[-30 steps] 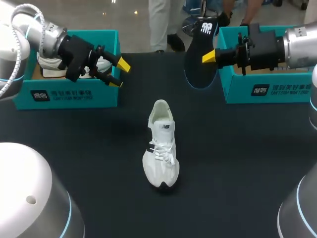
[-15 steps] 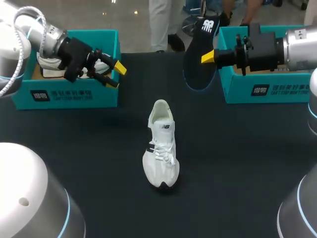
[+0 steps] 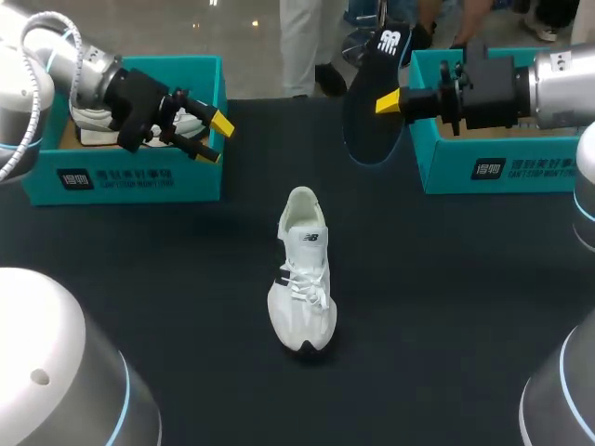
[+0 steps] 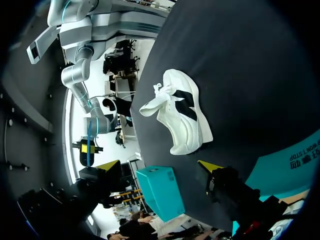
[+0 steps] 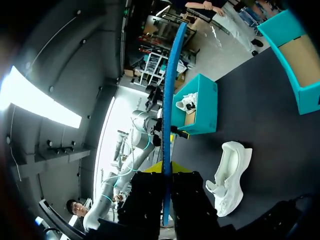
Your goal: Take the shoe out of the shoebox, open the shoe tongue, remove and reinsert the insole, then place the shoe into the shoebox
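black cloth covers the whole table [image 3: 446, 307], and nearest the robot, about mid-table, lies the white lace-up trainer [image 3: 302, 279] on its sole, outside both boxes. its long axis runs near to far, a touch slanted, with the toe toward the robot and the open heel end pointing away (the mouth looks pale inside, though i cannot see down to the footbed). beyond it and to the right, clear of the cloth, the right gripper [image 3: 386, 100] is clamped on the dark flat foam insole [image 3: 372, 130], which the right wrist view shows edge-on between the two fingers. the insole hangs roughly upright, printed heel end up and broad forefoot end down. so the trainer's mouth lies below those jaws, nearer the robot and toward the left. i judge the low forefoot end is the part closest to it, and it would have to tip toward the robot to slide in toward the toe. at much the same depth on the other side, the left gripper [image 3: 216, 139] hangs with fingers spread wide and nothing between them, by the right end of the teal cardboard shoebox on the left [image 3: 121, 177], which holds a second white shoe [image 3: 93, 123]. this seems slightly the nearer arm to the trainer. farthest right stands a matching teal shoebox [image 3: 502, 167]
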